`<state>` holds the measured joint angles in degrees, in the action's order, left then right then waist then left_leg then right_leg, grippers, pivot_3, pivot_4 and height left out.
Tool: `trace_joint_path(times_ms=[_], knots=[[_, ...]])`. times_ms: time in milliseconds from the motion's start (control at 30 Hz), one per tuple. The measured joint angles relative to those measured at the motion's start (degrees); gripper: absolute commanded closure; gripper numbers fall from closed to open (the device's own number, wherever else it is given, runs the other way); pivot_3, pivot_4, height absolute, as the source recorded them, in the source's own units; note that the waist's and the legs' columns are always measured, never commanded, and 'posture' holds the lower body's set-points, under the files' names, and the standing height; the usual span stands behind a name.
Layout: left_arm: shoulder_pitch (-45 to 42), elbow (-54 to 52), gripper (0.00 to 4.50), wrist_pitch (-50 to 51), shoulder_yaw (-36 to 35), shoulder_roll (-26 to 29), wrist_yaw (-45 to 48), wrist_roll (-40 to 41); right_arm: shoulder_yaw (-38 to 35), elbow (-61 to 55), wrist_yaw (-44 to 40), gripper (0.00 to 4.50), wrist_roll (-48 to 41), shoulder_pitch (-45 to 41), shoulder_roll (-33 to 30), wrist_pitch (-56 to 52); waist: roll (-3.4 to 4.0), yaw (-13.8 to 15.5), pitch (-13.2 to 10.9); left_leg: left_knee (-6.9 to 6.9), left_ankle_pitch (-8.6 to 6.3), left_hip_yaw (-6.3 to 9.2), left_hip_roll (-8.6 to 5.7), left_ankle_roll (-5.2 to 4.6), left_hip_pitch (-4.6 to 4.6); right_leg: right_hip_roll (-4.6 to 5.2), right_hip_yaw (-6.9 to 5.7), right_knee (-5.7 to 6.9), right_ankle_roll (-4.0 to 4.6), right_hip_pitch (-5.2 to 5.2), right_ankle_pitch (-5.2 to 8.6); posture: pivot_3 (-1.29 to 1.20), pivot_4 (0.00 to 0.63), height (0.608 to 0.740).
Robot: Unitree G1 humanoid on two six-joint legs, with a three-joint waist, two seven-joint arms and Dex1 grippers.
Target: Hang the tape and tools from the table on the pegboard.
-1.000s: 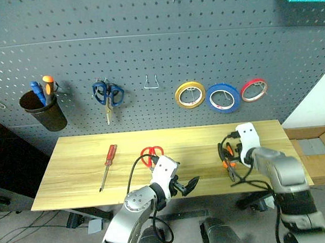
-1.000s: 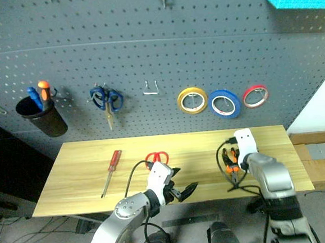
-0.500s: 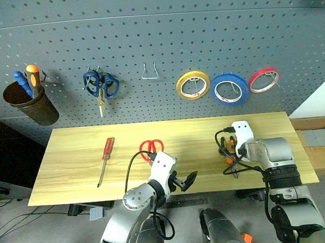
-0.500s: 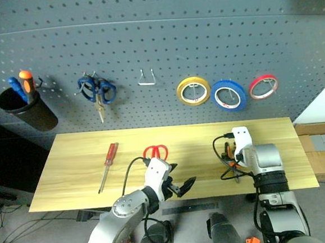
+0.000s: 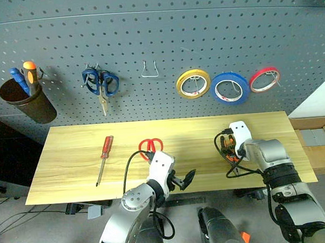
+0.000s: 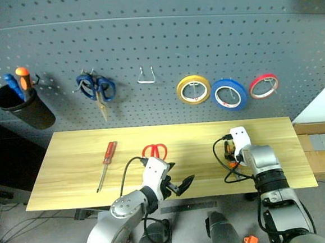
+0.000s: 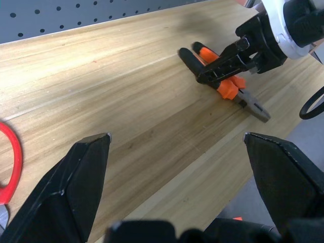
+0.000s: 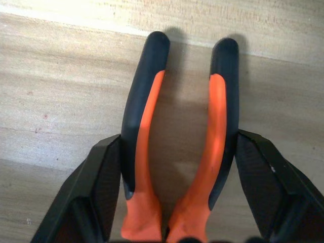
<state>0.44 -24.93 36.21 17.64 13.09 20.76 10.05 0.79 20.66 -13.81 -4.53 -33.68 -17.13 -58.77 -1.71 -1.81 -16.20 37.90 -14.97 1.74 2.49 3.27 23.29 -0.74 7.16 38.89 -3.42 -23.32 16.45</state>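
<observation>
The pliers [image 5: 228, 149] with orange-and-black handles lie on the right part of the wooden table [image 5: 70, 162]. My right gripper [image 8: 178, 148] points down over them, and its fingers [image 8: 104, 187] press against the outer sides of both handles [image 8: 147, 126]. My left gripper [image 5: 181, 181] hovers open over the table's front edge, holding nothing. The red-handled scissors [image 5: 150, 145] lie just behind it. The red-handled screwdriver [image 5: 102, 157] lies further left. The blue tape [image 5: 230, 88] hangs on the pegboard [image 5: 155, 32].
On the pegboard hang a yellow roll [image 5: 193, 83], a thin red roll [image 5: 264, 79], blue-handled scissors [image 5: 100, 84] and a black cup [image 5: 28, 101] with two screwdrivers. An empty wire hook [image 5: 150, 72] sits between them. A cardboard box [image 5: 322, 148] stands to the right of the table.
My right gripper has sunk onto the pliers and its fingers have closed in against the handles. The camera has tilted down. The left arm has kept still.
</observation>
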Motion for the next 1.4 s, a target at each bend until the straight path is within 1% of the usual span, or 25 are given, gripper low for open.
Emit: trace_joint_path(times_ms=[167, 300, 367, 433, 533, 600, 733, 800, 833, 900, 967, 1100, 1200, 1267, 1400], knots=[[-1.1, 0.1, 0.0, 0.0, 0.0, 0.1, 0.2, 0.0, 0.0, -0.4, -0.1, 1.69, 0.0, 0.2, -0.2, 0.1, 0.0, 0.0, 0.0, 0.0, 0.0, 0.0, 0.0, 0.01, 0.01, 0.0, 0.0, 0.0, 0.0, 0.0, 0.0, 0.09, 0.273, 0.74], [-2.0, 0.1, 0.0, -0.4, -0.6, 0.3, 1.0, 0.3, 1.4, -3.8, -2.6, 1.69, -0.1, 2.4, -1.6, 0.4, 0.01, 0.1, 0.0, -0.02, 0.0, 0.03, 0.0, 0.02, 0.11, 0.01, -0.05, -0.03, 0.0, -0.08, 0.0, 0.09, 0.24, 0.74], [-1.1, -1.0, 0.0, -0.3, -1.6, 0.7, 1.3, 1.3, 3.4, -9.8, -5.2, 1.69, -0.8, 5.4, -3.2, 0.9, 0.04, 0.1, 0.0, -0.01, -0.01, 0.12, 0.0, 0.06, 0.37, 0.03, -0.12, -0.04, 0.0, -0.28, 0.0, 0.09, 0.22, 0.74], [1.3, -3.9, 0.0, 0.0, -2.9, 1.7, 1.9, 2.9, 5.6, -18.0, -8.1, 1.69, -1.3, 8.7, -5.3, 2.2, 0.1, 0.1, 0.1, 0.0, 0.02, 0.14, 0.04, 0.16, 0.75, 0.03, -0.11, 0.06, 0.01, -0.73, -0.01, 0.1, 0.197, 0.74], [4.7, -8.4, 0.0, 1.2, -5.6, 2.6, 2.4, 5.6, 6.7, -27.6, -10.8, 1.69, -2.1, 11.7, -6.2, 4.7, 0.16, 0.1, 0.3, -0.02, 0.12, 0.29, 0.09, 0.35, 0.91, 0.03, -0.27, 0.07, 0.03, -0.86, -0.01, 0.14, 0.158, 0.74], [7.3, -12.4, 0.0, 2.4, -7.2, 3.9, 2.4, 7.3, 6.1, -33.5, -11.1, 1.69, -4.2, 13.2, -3.6, 5.1, 0.18, 0.1, 0.8, -0.04, 0.14, 0.47, 0.11, 0.39, 0.99, 0.01, -0.41, 0.06, 0.04, -0.87, -0.01, 0.16, 0.133, 0.74], [10.7, -18.9, 0.0, 3.9, -10.5, 4.5, 0.8, 9.1, 5.9, -39.1, -9.4, 1.69, -7.8, 12.8, 6.2, 8.0, 0.26, 0.5, 2.5, -0.01, 0.32, 0.61, 0.04, 0.71, 1.06, 0.03, -0.58, 0.07, 0.14, -0.85, -0.07, 0.2, 0.091, 0.74], [10.5, -20.5, 0.0, 3.7, -12.5, 3.6, -1.6, 9.0, 6.1, -38.9, -8.3, 1.69, -8.4, 8.7, 11.4, 11.5, 0.26, 0.9, 3.3, 0.03, 0.42, 0.63, 0.0, 0.85, 1.06, 0.03, -0.63, 0.07, 0.17, -0.82, -0.15, 0.22, 0.069, 0.74], [10.2, -20.5, 0.0, 3.5, -13.5, 2.8, -2.9, 8.9, 6.1, -38.3, -7.8, 1.69, -8.6, 5.7, 13.5, 13.5, 0.24, 1.1, 3.7, 0.02, 0.52, 0.64, -0.01, 0.99, 1.06, 0.02, -0.64, 0.07, 0.17, -0.82, -0.19, 0.22, 0.069, 0.74], [9.7, -20.5, 0.0, 3.1, -14.2, 2.0, -4.6, 8.7, 6.0, -37.8, -7.3, 1.69, -9.1, 0.3, 15.9, 17.5, 0.12, 1.8, 4.9, 0.01, 0.57, 0.72, 0.0, 1.0, 1.03, -0.02, -0.74, 0.08, 0.21, -0.8, -0.23, 0.24, 0.048, 0.74], [8.5, -19.6, 0.0, 2.0, -14.3, 2.1, -5.5, 7.5, 6.1, -35.3, -7.4, 1.69, -8.8, -4.3, 16.5, 22.4, -0.08, 2.9, 6.3, -0.01, 0.57, 0.89, 0.01, 1.0, 1.01, -0.04, -0.94, 0.07, 0.25, -0.72, -0.25, 0.25, 0.038, 0.74], [1.2, -14.3, 0.0, -1.7, -15.4, 1.3, -7.7, 4.8, 5.2, -26.0, -6.9, 1.69, -7.2, -10.9, 17.3, 33.5, -0.15, 5.3, 8.1, 0.01, 0.61, 1.05, 0.0, 1.05, 0.98, -0.05, -1.16, 0.07, 0.36, -0.62, -0.31, 0.26, 0.028, 0.74], [-6.5, -8.4, 0.0, -3.8, -15.6, -0.3, -8.4, 3.7, 4.5, -18.3, -4.8, 1.69, -5.4, -15.3, 18.2, 40.9, -0.14, 6.3, 8.4, -0.02, 0.69, 1.09, 0.02, 1.14, 0.6, -0.09, -1.22, 0.08, 0.42, -0.27, -0.35, 0.26, 0.023, 0.74], [-10.8, -4.5, 0.0, -4.6, -15.4, -1.5, -8.7, 3.3, 3.7, -13.1, -3.1, 1.69, -3.9, -18.0, 18.8, 45.8, -0.13, 6.5, 8.7, -0.02, 0.71, 1.15, 0.02, 1.18, 0.56, -0.11, -1.27, 0.08, 0.45, -0.2, -0.36, 0.26, 0.026, 0.74], [-17.3, 4.2, 0.0, -7.1, -14.5, -2.0, -7.2, 2.7, 3.4, -2.9, 0.2, 1.69, -0.8, -22.5, 19.8, 55.7, -0.12, 6.5, 9.1, -0.08, 0.74, 1.18, 0.04, 1.23, 0.54, -0.11, -1.31, 0.1, 0.48, -0.2, -0.37, 0.26, 0.054, 0.74]])
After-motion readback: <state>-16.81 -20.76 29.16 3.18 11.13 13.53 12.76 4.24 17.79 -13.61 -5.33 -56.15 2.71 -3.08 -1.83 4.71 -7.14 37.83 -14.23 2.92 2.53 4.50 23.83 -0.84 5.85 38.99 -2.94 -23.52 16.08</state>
